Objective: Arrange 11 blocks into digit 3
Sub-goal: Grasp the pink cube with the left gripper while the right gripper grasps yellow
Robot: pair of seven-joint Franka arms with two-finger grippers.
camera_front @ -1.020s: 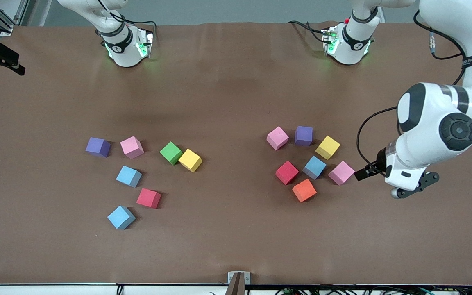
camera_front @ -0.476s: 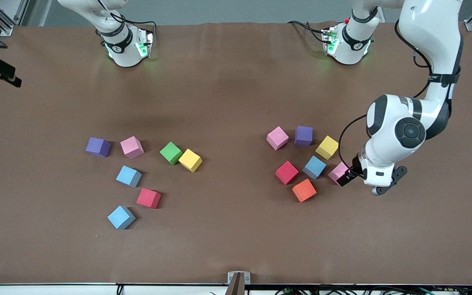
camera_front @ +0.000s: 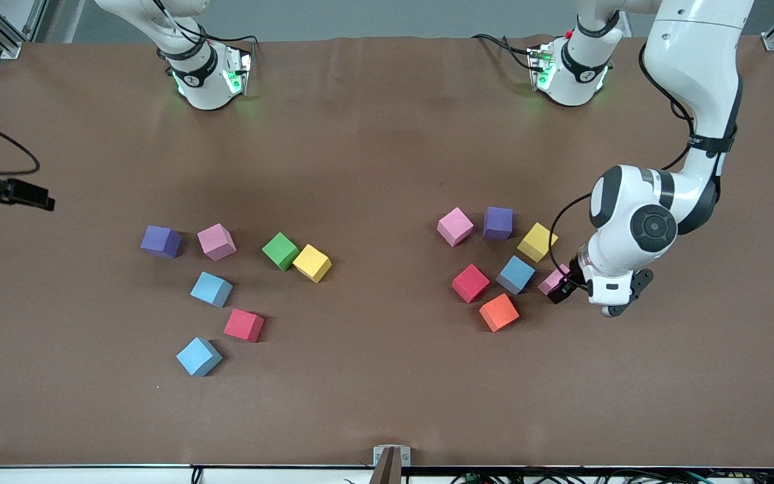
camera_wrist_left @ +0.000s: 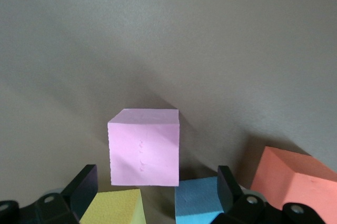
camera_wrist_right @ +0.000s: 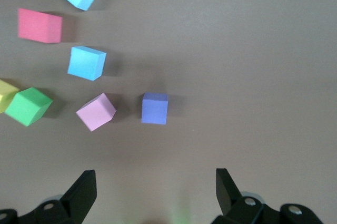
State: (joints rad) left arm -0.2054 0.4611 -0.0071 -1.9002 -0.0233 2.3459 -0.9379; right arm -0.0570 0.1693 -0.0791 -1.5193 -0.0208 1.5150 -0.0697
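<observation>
The blocks lie loose in two groups on the brown table. One group holds a pink block (camera_front: 455,226), purple (camera_front: 498,222), yellow (camera_front: 537,242), red (camera_front: 470,283), blue (camera_front: 515,274), orange (camera_front: 498,312) and a second pink block (camera_front: 553,279). My left gripper (camera_front: 612,299) hangs open just over that second pink block (camera_wrist_left: 144,147), whose top shows ahead of the fingertips (camera_wrist_left: 87,182). No digit 3 shows. The other group has purple (camera_front: 160,241), pink (camera_front: 216,241), green (camera_front: 280,251), yellow (camera_front: 312,263), red (camera_front: 244,325) and two blue blocks (camera_front: 211,289). My right gripper (camera_wrist_right: 155,187) is open, high above them.
The right arm's hand (camera_front: 4,191) hovers at the table's edge on the right arm's end. Both arm bases (camera_front: 205,74) stand along the table's edge farthest from the front camera. A small bracket (camera_front: 391,457) sits at the edge nearest it. Bare brown table lies between the two groups.
My left gripper has come down and a little across to over the pink block. The right arm's hand has shifted along the table edge. No block moved.
</observation>
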